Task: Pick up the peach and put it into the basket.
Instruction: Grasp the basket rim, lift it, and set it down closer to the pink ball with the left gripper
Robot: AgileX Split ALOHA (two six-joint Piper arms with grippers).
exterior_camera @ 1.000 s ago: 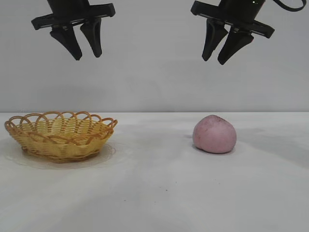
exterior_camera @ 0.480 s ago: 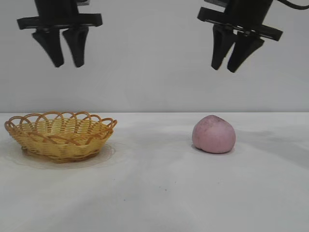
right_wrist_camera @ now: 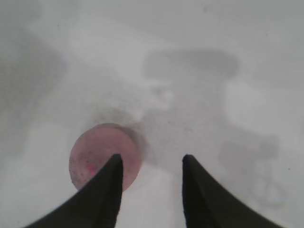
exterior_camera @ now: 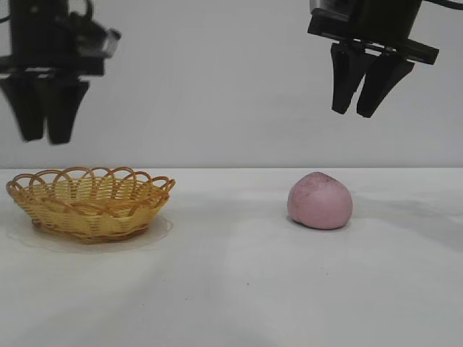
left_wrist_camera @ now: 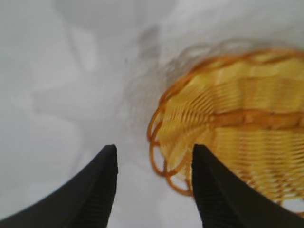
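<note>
Peach (exterior_camera: pixel 320 201), dusty pink and rounded, sits alone on the white table (exterior_camera: pixel 239 289), well to the right of the wicker basket (exterior_camera: pixel 90 203), which holds nothing visible. High above and slightly right of it hangs the right gripper (exterior_camera: pixel 360 110), jaws parted and holding nothing. Above the basket's left edge hangs the left gripper (exterior_camera: pixel 43 137), somewhat blurred, its jaws also apart and apparently empty.

Pink peach (exterior_camera: pixel 320 201) on table, wicker basket (exterior_camera: pixel 90 203) (empty) well apart
</note>
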